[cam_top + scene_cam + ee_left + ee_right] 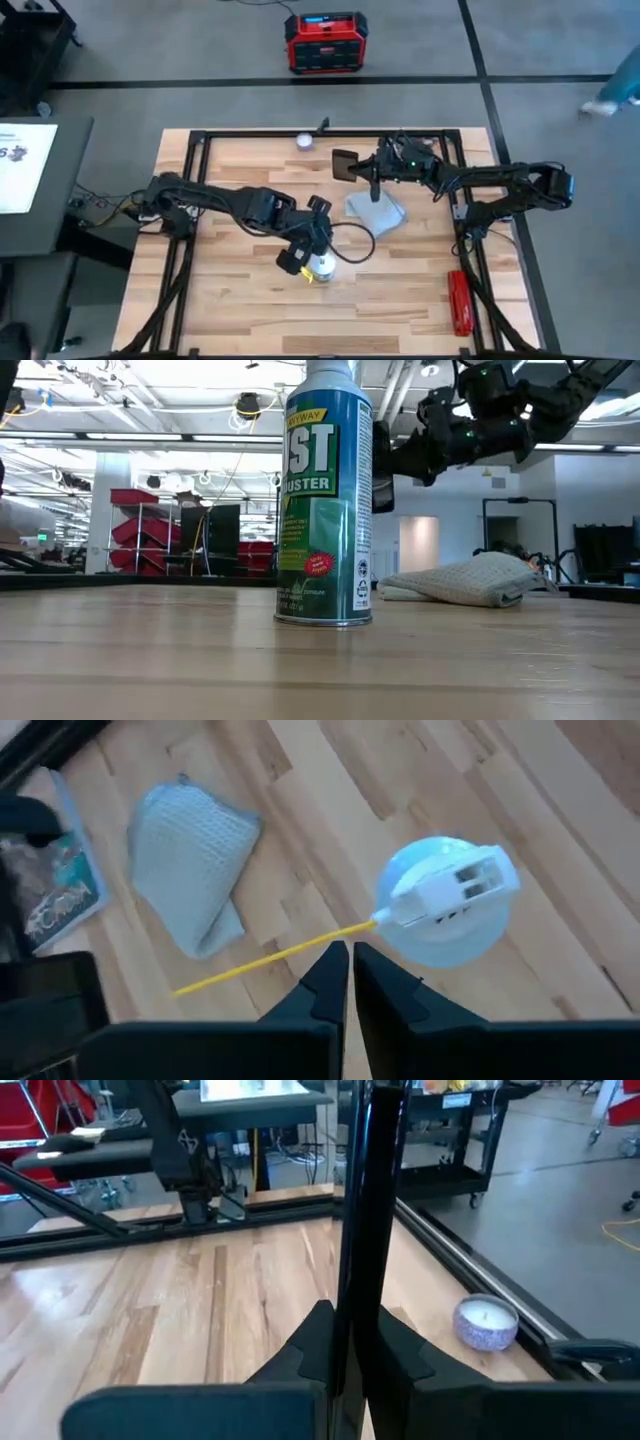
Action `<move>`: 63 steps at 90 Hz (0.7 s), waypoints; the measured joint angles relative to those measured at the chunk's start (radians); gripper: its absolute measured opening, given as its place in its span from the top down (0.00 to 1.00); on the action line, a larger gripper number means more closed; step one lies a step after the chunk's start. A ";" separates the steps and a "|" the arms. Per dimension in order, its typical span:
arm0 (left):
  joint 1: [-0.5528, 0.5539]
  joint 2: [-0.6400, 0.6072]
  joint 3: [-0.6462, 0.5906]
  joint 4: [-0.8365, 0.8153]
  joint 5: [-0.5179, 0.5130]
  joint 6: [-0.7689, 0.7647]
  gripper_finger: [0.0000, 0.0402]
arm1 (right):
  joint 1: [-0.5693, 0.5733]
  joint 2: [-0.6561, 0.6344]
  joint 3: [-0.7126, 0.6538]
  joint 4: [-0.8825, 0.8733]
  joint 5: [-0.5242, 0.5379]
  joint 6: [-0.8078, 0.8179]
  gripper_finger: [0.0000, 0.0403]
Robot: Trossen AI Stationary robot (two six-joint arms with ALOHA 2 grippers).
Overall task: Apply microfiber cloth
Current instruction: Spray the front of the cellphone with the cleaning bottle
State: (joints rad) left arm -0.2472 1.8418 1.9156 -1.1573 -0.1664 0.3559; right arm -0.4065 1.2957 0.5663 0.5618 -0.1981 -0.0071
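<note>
The pale grey-blue microfiber cloth (378,210) lies crumpled on the wooden table, right of centre (470,580) (190,865). My right gripper (375,178) (345,1320) hovers over the cloth's far edge, shut on a thin black phone (365,1200) held on edge. A picture card (345,163) (60,895) lies just beyond the cloth. A green duster can (325,500) (322,267) with a yellow straw (270,958) stands upright near the table's middle. My left gripper (350,958) (316,250) is shut right beside the can's top. My left gripper's shut fingertips (335,965) sit close to the can's straw and white nozzle (450,890); whether they touch, I cannot tell. My right gripper pinches the phone by its two flat faces (352,1295) between its fingers. The phone stands on edge and is lifted clear of the table (383,465).
A small white candle (304,141) (487,1323) stands near the table's far edge. A red tool (459,300) lies along the right rail. Black frame rails (190,200) border the table. A red and black box (325,42) sits on the floor beyond.
</note>
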 joint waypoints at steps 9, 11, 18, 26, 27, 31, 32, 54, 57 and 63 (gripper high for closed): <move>-0.003 0.014 0.012 -0.005 0.001 -0.004 1.00 | 0.000 0.000 0.000 -0.001 -0.001 0.000 0.96; -0.004 0.016 0.016 -0.008 0.001 -0.009 1.00 | 0.000 0.000 0.000 -0.001 -0.001 0.000 0.96; -0.005 0.027 0.044 -0.012 0.001 -0.012 1.00 | 0.000 0.000 0.000 0.000 -0.001 0.002 0.96; -0.007 0.043 0.081 -0.039 0.002 -0.012 1.00 | 0.000 0.000 0.000 -0.001 -0.001 0.002 0.96; -0.007 0.044 0.087 -0.040 0.002 -0.012 1.00 | 0.000 0.000 0.000 -0.001 -0.001 0.002 0.96; -0.008 0.054 0.109 -0.043 0.004 -0.011 1.00 | 0.003 0.000 0.000 -0.001 -0.004 0.002 0.96; -0.008 0.057 0.114 -0.047 0.004 -0.011 1.00 | 0.003 0.000 0.000 -0.001 -0.004 0.002 0.96; -0.008 0.097 0.153 -0.093 0.008 -0.011 1.00 | 0.008 0.000 0.000 -0.005 -0.007 -0.001 0.96; -0.008 0.096 0.153 -0.093 0.008 -0.013 1.00 | 0.008 0.000 0.000 -0.005 -0.007 -0.001 0.96; -0.008 0.094 0.154 -0.089 0.008 -0.024 1.00 | 0.008 0.000 0.000 -0.005 -0.007 -0.001 0.96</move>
State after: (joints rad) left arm -0.2554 1.9354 2.0693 -1.2459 -0.1586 0.3320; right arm -0.3988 1.2957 0.5667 0.5564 -0.2047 -0.0078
